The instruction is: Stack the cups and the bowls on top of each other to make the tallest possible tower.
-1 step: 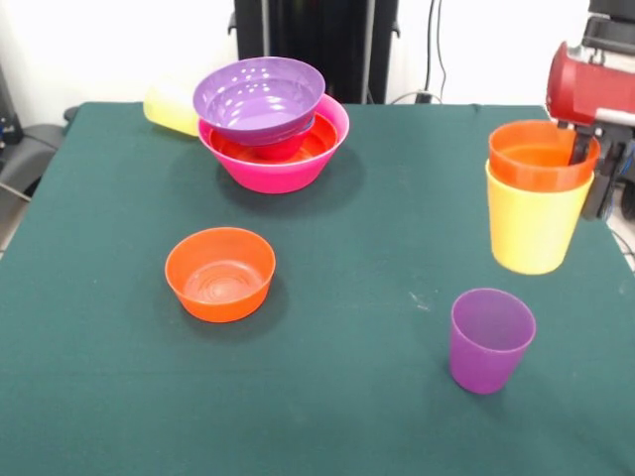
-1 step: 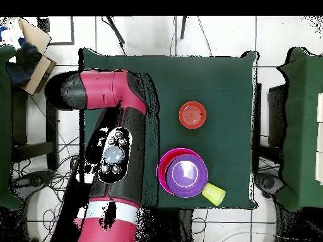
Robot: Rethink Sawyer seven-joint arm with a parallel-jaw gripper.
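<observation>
The red and black arm (image 1: 595, 94) is cut off by the front view's right edge at three o'clock, but its gripper can be seen closed on the orange cup. A pale yellow plastic tumbler (image 1: 171, 109) lies half hidden behind the big pink plastic bowl (image 1: 283, 169), at ten o'clock from it. Overhead, the arm covers the other cups.

No readable text anywhere, honestly. The cups, the bowls and the green table (image 1: 327, 397) are all plain, no labels or numbers. The arm (image 2: 117, 157) has a round button cluster, but no marking on it can be made out.
</observation>
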